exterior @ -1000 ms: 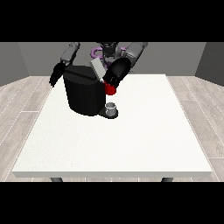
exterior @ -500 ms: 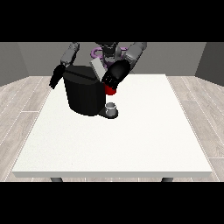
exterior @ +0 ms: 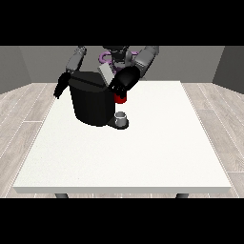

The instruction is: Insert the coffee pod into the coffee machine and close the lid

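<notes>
From the front view, the only one we have, we see the robot hand at the view's right [exterior: 125, 82] resting against the upper front corner of the black coffee machine [exterior: 93, 102]. Just below that robot hand sits a red thing at the machine [exterior: 121, 98], and lower still, at the machine's foot, a small grey cup [exterior: 122, 116] stands on its base. The light grey lid [exterior: 105, 72] tilts up just beside the hand, toward the robot, so we judge it not yet closed. We cannot tell whether this robot hand's fingers are spread, curled, or holding anything. The coffee pod is the red thing just below that hand.

The robot hand at the view's left [exterior: 60, 87] hangs off the far side of the machine, apart from it as far as we can see; its fingers are too small for us to read.

The white bench [exterior: 124, 157] stretches toward the camera from both hands.

Our worry: if the hand at the lid pushes down while the pod sits crooked, the lid may jam or the machine may slide across the bench, since the other hand does not appear to brace it.
</notes>
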